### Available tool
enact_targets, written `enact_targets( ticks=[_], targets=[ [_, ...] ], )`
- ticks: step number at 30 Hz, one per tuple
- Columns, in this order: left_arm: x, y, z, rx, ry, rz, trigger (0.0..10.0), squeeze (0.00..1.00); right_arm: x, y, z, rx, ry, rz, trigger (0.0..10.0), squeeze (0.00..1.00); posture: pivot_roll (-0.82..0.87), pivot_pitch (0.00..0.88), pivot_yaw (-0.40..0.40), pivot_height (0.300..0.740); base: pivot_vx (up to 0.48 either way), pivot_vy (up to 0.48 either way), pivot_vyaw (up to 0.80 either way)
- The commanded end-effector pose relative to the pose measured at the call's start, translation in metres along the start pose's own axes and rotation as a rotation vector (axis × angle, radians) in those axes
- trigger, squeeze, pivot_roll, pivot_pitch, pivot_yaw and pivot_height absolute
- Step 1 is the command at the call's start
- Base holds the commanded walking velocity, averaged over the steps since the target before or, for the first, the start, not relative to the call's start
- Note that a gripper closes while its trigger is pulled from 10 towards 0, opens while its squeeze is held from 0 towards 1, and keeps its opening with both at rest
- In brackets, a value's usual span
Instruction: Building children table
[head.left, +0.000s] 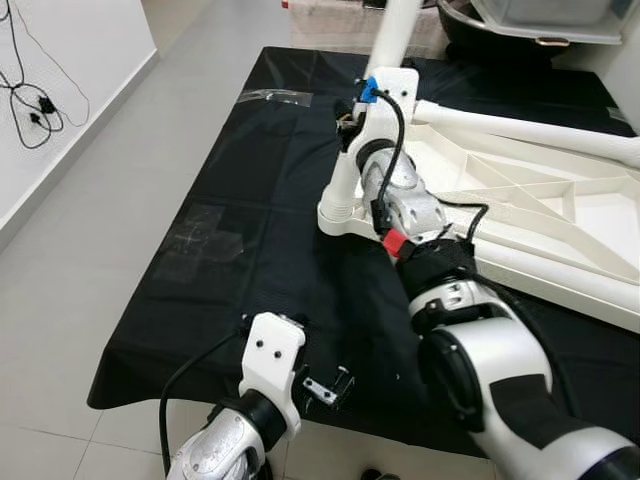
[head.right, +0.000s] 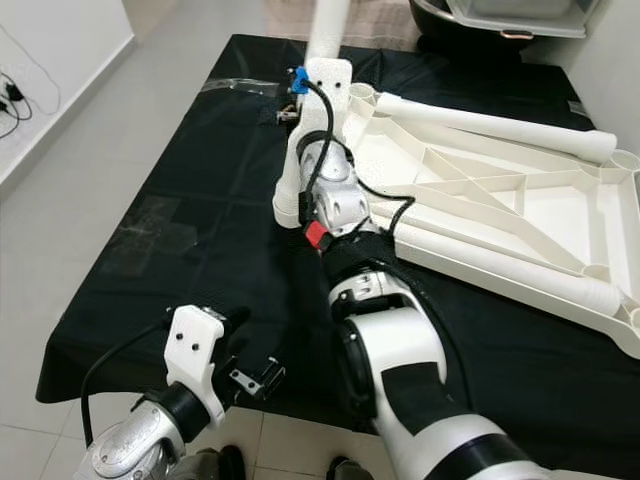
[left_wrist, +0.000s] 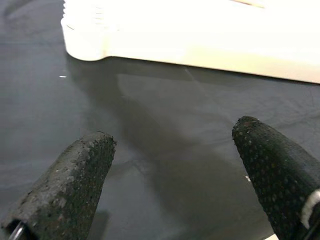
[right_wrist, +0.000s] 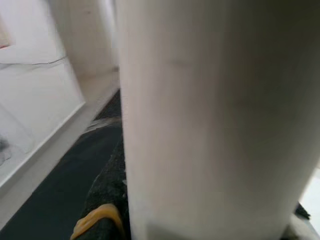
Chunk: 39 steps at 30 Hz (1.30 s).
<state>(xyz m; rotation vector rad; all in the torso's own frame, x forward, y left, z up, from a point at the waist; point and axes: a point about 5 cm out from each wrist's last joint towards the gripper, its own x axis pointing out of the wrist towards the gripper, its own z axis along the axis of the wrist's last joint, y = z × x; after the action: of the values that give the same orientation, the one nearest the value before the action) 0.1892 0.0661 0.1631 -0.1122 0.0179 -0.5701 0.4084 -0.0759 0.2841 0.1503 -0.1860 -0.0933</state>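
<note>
The step in hand looks like seating a white table leg (head.left: 392, 40) into the corner socket (head.left: 338, 212) of the upturned white tabletop (head.right: 520, 200). The right pincer (head.left: 352, 118) is shut around the leg, which stands upright over that socket at the tabletop's near-left corner. To do this well, I judge the leg should be kept plumb over the socket and turned or pressed straight down, without leaning, so that it does not bind; the grip should stay firm but low on the leg. The free pincer could steady the tabletop if it begins to slide on the cloth.

The left pincer (head.left: 330, 385) hovers just above the near edge of the black cloth (head.left: 250, 260), its fingers (left_wrist: 70, 185) spread wide and holding nothing.

The tabletop lies upside down on the cloth toward the right edge, its underside showing ribs and diagonal braces. Another white leg (head.right: 495, 122) lies across its far part, and one more (head.right: 520, 270) along its near edge. All the parts are plain, smooth white plastic, probably light and easy to shift.
</note>
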Motion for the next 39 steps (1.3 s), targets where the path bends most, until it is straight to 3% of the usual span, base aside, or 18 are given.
enact_targets(
  ticks=[1,7,12,13,14,15,17,18,20,21,25,27,28,37,39],
  targets=[
    [0.0,0.001,-0.005,-0.014,0.022,0.01,10.0,0.0,-0.005,-0.028,-0.041,-0.089,0.132,-0.164,0.0,0.0,0.11,0.24,-0.04,0.74,0.0,0.0,0.0],
    [0.0,0.003,-0.005,-0.01,0.02,0.018,10.0,0.0,-0.024,-0.021,-0.028,-0.147,-0.041,-0.353,0.0,0.0,0.11,0.242,-0.042,0.74,0.0,0.0,0.0],
    [0.0,0.003,-0.005,-0.011,0.021,0.018,10.0,0.0,-0.034,-0.005,-0.024,-0.189,-0.113,-0.35,0.0,0.0,0.1,0.24,-0.04,0.74,0.0,0.0,0.0],
    [0.001,0.003,-0.005,-0.01,0.02,0.018,10.0,0.0,-0.037,0.0,-0.026,-0.203,-0.116,-0.341,1.1,0.0,0.1,0.24,-0.04,0.74,0.0,0.0,0.0],
    [0.001,0.003,-0.005,-0.01,0.02,0.018,10.0,0.0,-0.037,0.0,-0.026,-0.203,-0.116,-0.341,1.1,0.0,0.1,0.24,-0.04,0.74,0.0,0.0,0.0],
    [0.001,0.003,-0.006,-0.011,0.02,0.02,10.0,0.0,-0.038,0.006,-0.029,-0.207,-0.096,-0.332,2.5,0.0,0.1,0.239,-0.04,0.74,0.0,0.0,0.0],
    [0.001,0.003,-0.006,-0.012,0.02,0.02,10.0,0.0,-0.039,0.01,-0.032,-0.209,-0.081,-0.325,2.5,0.0,0.1,0.239,-0.04,0.74,0.0,0.0,0.0],
    [0.002,0.003,-0.006,-0.012,0.019,0.02,10.0,0.0,-0.039,0.011,-0.032,-0.223,-0.069,-0.348,4.1,0.0,0.1,0.237,-0.042,0.74,0.0,0.0,0.0],
    [0.002,0.003,-0.006,-0.012,0.019,0.02,10.0,0.0,-0.039,0.011,-0.032,-0.223,-0.069,-0.348,4.1,0.0,0.1,0.237,-0.042,0.74,0.0,0.0,0.0],
    [0.002,0.003,-0.006,-0.012,0.019,0.021,10.0,0.0,-0.038,0.012,-0.034,-0.229,-0.049,-0.368,10.0,0.0,0.11,0.238,-0.047,0.74,0.0,0.0,0.0],
    [0.002,0.004,-0.006,-0.015,0.015,0.031,10.0,0.0,-0.034,0.013,-0.043,-0.187,0.079,-0.417,10.0,0.0,0.11,0.237,-0.053,0.74,0.0,0.0,0.0],
    [0.002,0.004,-0.006,-0.015,0.015,0.031,10.0,0.0,-0.034,0.013,-0.043,-0.187,0.079,-0.417,10.0,0.0,0.11,0.237,-0.053,0.74,0.0,0.0,0.0],
    [0.002,0.004,-0.006,-0.016,0.014,0.035,10.0,0.0,-0.032,0.007,-0.043,-0.242,0.104,-0.472,10.0,0.0,0.1,0.236,-0.058,0.74,0.0,0.0,0.0],
    [0.003,0.004,-0.007,-0.018,0.014,0.035,10.0,0.0,-0.026,-0.002,-0.035,-0.219,0.07,-0.491,10.0,0.0,0.1,0.227,-0.055,0.74,0.0,0.0,0.0],
    [0.003,0.004,-0.008,-0.019,0.015,0.036,10.0,0.0,-0.022,-0.003,-0.031,-0.136,0.08,-0.44,10.0,0.0,0.1,0.219,-0.053,0.74,0.0,0.0,0.0]
  ],
)
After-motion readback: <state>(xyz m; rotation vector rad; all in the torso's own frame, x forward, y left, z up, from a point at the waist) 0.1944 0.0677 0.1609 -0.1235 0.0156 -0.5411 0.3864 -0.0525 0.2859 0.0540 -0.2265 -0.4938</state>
